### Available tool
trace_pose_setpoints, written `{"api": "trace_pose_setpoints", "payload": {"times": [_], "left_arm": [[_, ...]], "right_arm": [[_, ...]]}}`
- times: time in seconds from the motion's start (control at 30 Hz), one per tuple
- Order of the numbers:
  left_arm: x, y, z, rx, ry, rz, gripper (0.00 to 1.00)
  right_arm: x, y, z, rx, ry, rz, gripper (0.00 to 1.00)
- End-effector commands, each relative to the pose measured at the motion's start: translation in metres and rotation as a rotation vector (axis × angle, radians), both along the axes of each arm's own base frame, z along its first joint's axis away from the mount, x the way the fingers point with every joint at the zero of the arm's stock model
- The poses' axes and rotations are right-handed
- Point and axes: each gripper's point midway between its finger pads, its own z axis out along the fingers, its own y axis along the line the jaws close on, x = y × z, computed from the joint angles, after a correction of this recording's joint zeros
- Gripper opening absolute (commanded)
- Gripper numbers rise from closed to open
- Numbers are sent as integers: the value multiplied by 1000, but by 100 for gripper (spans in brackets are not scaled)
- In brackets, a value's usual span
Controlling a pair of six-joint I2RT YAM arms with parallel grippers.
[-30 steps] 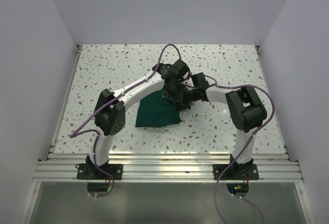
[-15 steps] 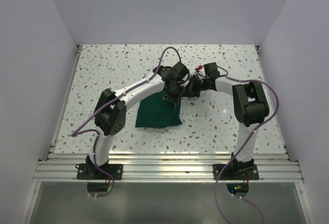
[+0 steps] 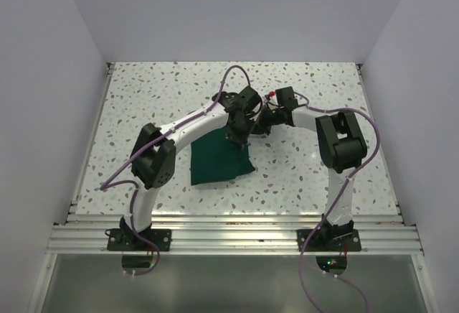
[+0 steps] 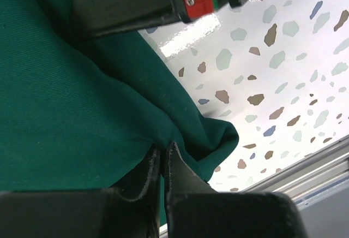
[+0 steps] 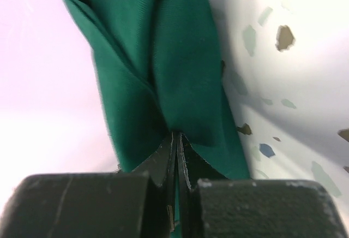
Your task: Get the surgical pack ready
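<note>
Left claw (image 4: 163, 149) and right claw (image 5: 175, 137) both pinched on surgical pack (image 3: 217, 162), right edge. Edge held off worktop (image 3: 143, 97), likely for folding.

White tabletop (image 3: 143, 90) speckled with brown, grey and blue flecks, glossy with a bright glare patch, plain pale walls (image 3: 237, 11) on three sides, ribbed aluminium rails (image 3: 229, 235) along the near edge, dull grey panel (image 3: 229, 284) on their near side
</note>
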Motion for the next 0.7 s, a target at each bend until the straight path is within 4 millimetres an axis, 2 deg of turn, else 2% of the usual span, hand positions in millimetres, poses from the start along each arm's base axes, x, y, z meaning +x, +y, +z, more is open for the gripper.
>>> {"api": "trace_pose_setpoints", "payload": {"times": [0.0, 0.23, 0.33, 0.47, 0.67], "left_arm": [[-4, -11, 17, -74, -18, -34, 2], [-3, -13, 16, -80, -22, -39, 2], [-2, -15, 16, -87, -18, -43, 2], [-3, -17, 16, -92, -12, -51, 2], [-11, -21, 6, -110, 34, -79, 1]], "right_arm": [[17, 8, 25, 15, -85, 8, 0], [13, 14, 26, 30, -81, 26, 0], [15, 22, 18, 43, -65, 30, 0], [29, 39, 12, 67, -78, 22, 0], [68, 53, 17, 107, -161, -36, 0]]}}
